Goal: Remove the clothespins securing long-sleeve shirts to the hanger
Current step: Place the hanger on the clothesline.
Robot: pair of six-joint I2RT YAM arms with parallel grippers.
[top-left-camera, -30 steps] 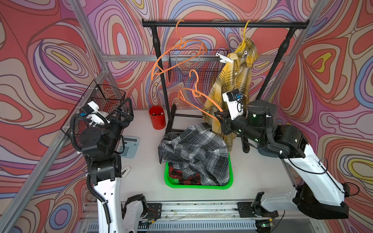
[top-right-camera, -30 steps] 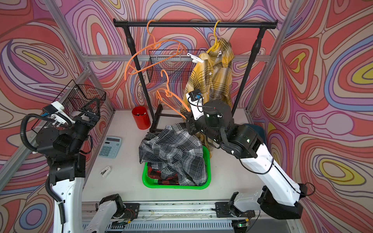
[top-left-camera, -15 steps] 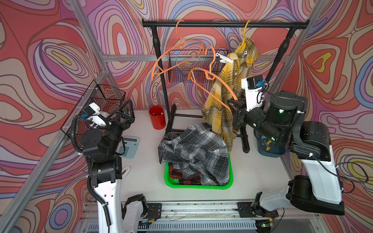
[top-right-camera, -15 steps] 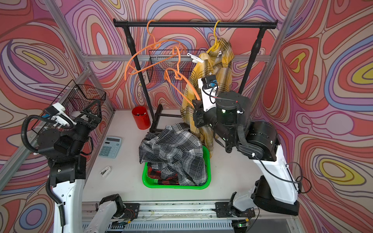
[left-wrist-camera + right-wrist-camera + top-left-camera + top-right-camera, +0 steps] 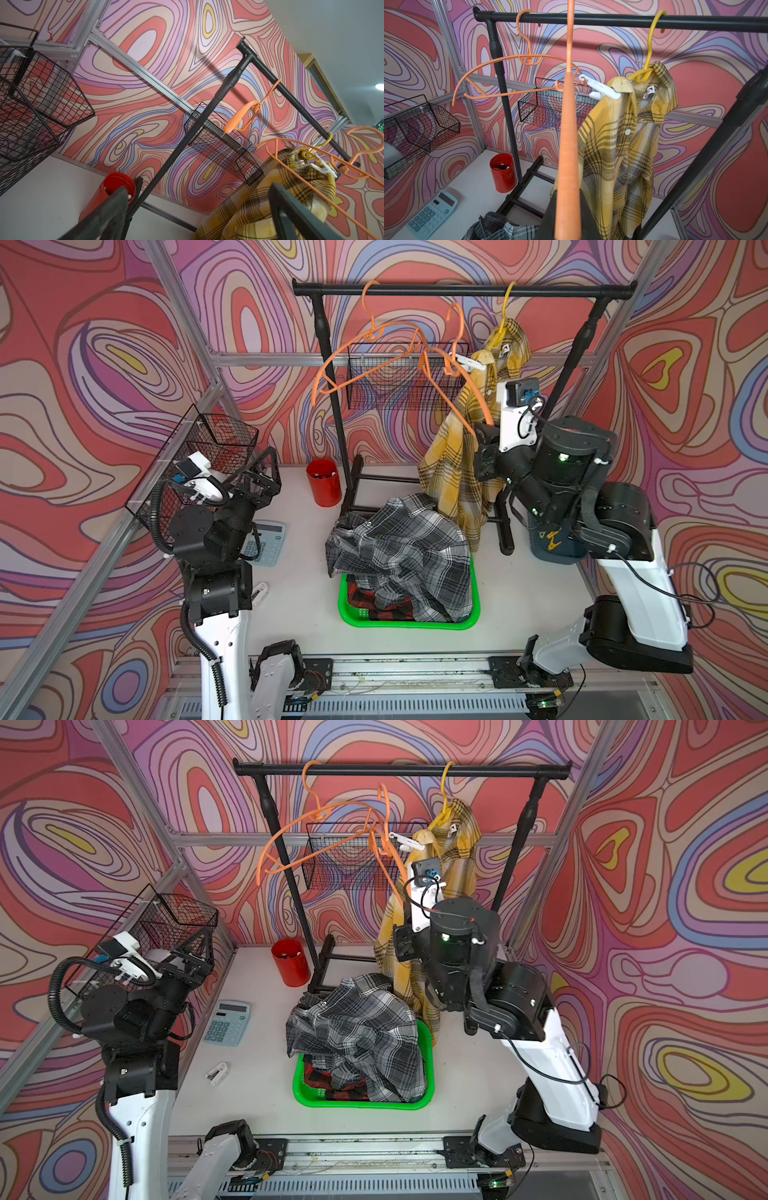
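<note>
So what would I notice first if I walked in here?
A yellow plaid shirt hangs from the black rail at the back, a white clothespin clipped at its collar. Beside it the right gripper holds an orange hanger, and a grey plaid shirt is heaped over the green basket in front.

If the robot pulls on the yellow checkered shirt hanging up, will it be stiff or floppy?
Probably floppy: the yellow shirt hangs in soft folds. It would likely swing, since its yellow hanger only hooks over the rail. A white clothespin clipped to its top edge may keep it from slipping off.
</note>
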